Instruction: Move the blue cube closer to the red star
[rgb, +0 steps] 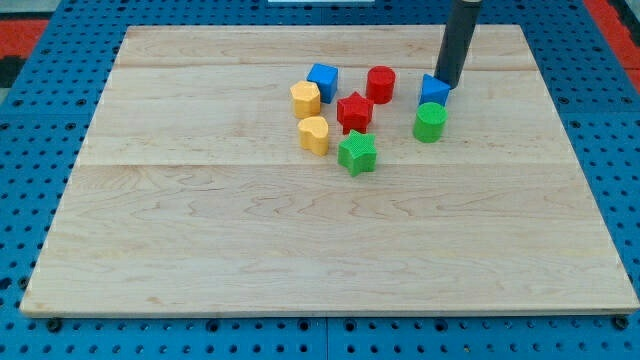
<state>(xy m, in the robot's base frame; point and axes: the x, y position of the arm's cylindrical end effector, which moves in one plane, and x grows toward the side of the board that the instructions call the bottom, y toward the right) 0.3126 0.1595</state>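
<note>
The blue cube (323, 79) sits on the wooden board (300, 230), up and to the left of the red star (354, 111), a small gap apart. My tip (447, 83) rests at the upper right, touching the top of a blue triangular block (434, 90), far to the right of the blue cube.
A red cylinder (380, 84) stands up and right of the star. A green cylinder (430, 123) sits below the blue triangular block. A yellow hexagon (306, 99), a yellow heart (314, 135) and a green star (357, 153) lie around the red star.
</note>
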